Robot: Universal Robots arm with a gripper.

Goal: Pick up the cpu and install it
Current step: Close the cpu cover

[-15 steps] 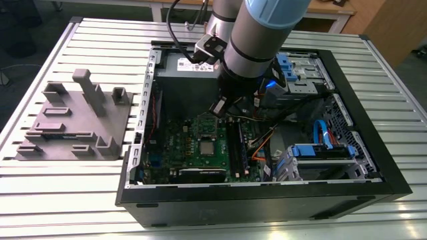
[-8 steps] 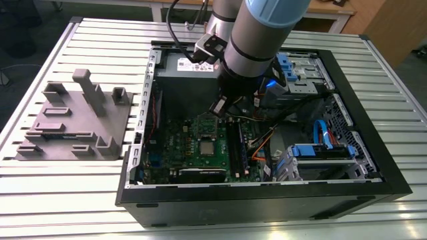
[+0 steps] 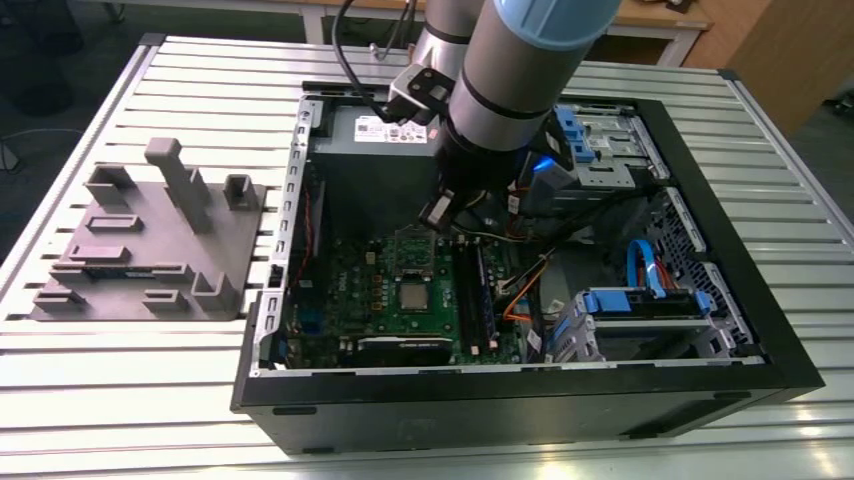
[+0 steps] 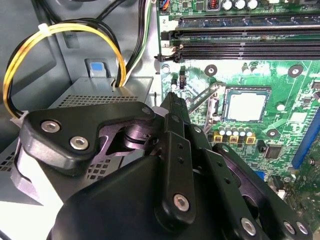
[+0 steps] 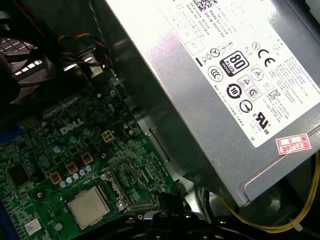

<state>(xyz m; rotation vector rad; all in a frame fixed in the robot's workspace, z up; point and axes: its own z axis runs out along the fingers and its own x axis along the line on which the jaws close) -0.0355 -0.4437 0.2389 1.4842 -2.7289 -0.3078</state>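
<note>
While the arm hangs over the open computer case on the slatted metal table, its gripper hovers above the green circuit board, close beside the big grey power supply. In the second wrist view the gripper's black fingers come together to a narrow point with nothing between them, so the jaws look closed and empty.

The cpu lies flat in its socket on the board, near the gripper but apart from it. In both wrist views it shows as a small square with a dull silver top.

I judge it light, stiff and fragile, with a smooth lid that could slip. The safest hold seems to be on two opposite edges, kept level and never on the underside.

A grey holder with upright pegs sits on the table at the exterior view's left.
</note>
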